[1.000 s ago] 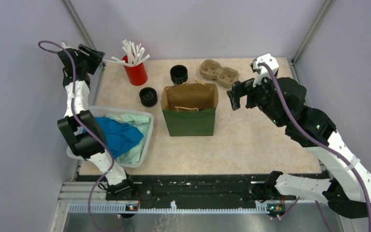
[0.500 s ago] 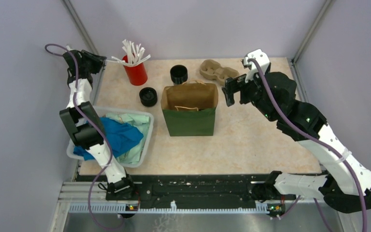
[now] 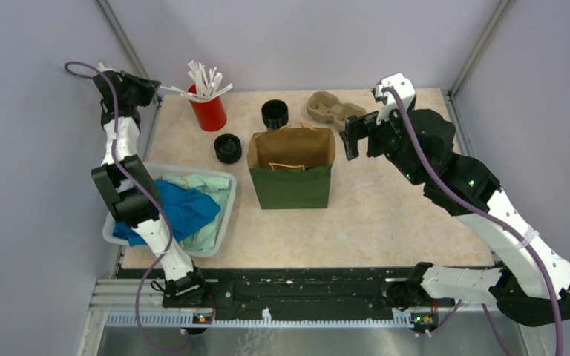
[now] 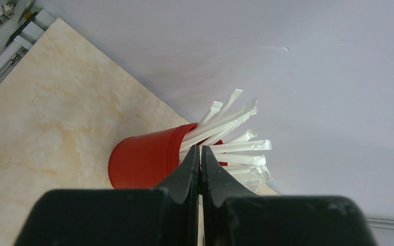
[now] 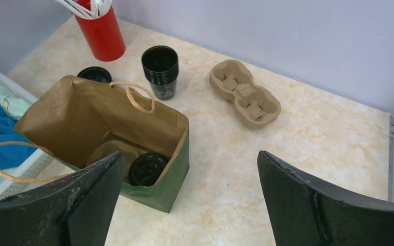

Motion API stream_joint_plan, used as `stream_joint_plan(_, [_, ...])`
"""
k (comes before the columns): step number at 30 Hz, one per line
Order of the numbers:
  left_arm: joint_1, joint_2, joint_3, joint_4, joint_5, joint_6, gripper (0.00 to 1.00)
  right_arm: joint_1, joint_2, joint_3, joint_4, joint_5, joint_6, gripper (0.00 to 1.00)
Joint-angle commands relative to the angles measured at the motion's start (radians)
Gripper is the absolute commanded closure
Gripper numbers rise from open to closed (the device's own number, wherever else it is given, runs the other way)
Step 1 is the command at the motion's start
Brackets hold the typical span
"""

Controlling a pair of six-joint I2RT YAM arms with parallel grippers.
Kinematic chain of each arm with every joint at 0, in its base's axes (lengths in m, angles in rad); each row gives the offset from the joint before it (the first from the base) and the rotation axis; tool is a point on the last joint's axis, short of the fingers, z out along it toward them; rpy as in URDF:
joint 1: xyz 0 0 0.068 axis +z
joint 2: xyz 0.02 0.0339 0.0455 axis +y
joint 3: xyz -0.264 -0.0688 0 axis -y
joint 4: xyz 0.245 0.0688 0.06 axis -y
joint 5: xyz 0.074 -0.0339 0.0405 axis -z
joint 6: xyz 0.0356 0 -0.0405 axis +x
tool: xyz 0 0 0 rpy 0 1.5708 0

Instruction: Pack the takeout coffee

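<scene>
One takeout coffee (image 5: pixel 146 168), a black cup with a round lid, stands inside the open green paper bag (image 3: pixel 291 185) next to a brown pulp tray. A short stack of black lids (image 3: pixel 228 148) stands on the table left of the bag. My right gripper (image 5: pixel 189 154) is open and empty above the bag's right end, also seen from the top as the right gripper (image 3: pixel 352 139). At the far left my left gripper (image 3: pixel 152 89) is shut on the end of a white stick (image 3: pixel 174 91) that leans out of the red cup (image 4: pixel 143 161).
A stack of open black cups (image 3: pixel 274 113) and an empty pulp cup tray (image 3: pixel 335 111) stand behind the bag. A clear bin (image 3: pixel 223 222) holding blue and green cloths lies at the near left. The walls stand close behind the left gripper.
The left gripper's jaws have shut on a stick beside the red cup. The right arm swung left towards the bag and then held still, its jaws staying wide.
</scene>
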Motion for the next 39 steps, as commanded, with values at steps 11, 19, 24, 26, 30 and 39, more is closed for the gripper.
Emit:
stream_joint_plan(11, [-0.010, -0.321, -0.295, 0.130, -0.167, -0.024, 0.94, 0.003, -0.103, -0.024, 0.037, -0.085, 0.019, 0.01])
stream_joint_plan(19, [-0.015, -0.409, -0.298, 0.159, -0.153, -0.098, 0.95, 0.003, -0.188, -0.070, 0.036, -0.097, 0.033, 0.01])
stream_joint_plan(24, [-0.016, -0.484, -0.260, 0.098, -0.124, -0.072, 0.96, 0.002, -0.207, -0.067, 0.016, -0.128, 0.026, 0.01])
stream_joint_plan(26, [-0.016, -0.519, -0.208, 0.020, -0.111, -0.018, 0.95, 0.002, -0.217, -0.072, 0.011, -0.142, 0.024, 0.01])
stream_joint_plan(30, [-0.017, -0.580, -0.083, -0.160, 0.007, 0.102, 0.94, 0.003, -0.242, -0.097, 0.009, -0.182, 0.020, 0.01])
stream_joint_plan(39, [-0.068, -0.834, -0.052, -0.440, 0.387, 0.274, 0.92, 0.003, -0.298, -0.183, 0.072, -0.238, 0.012, 0.01])
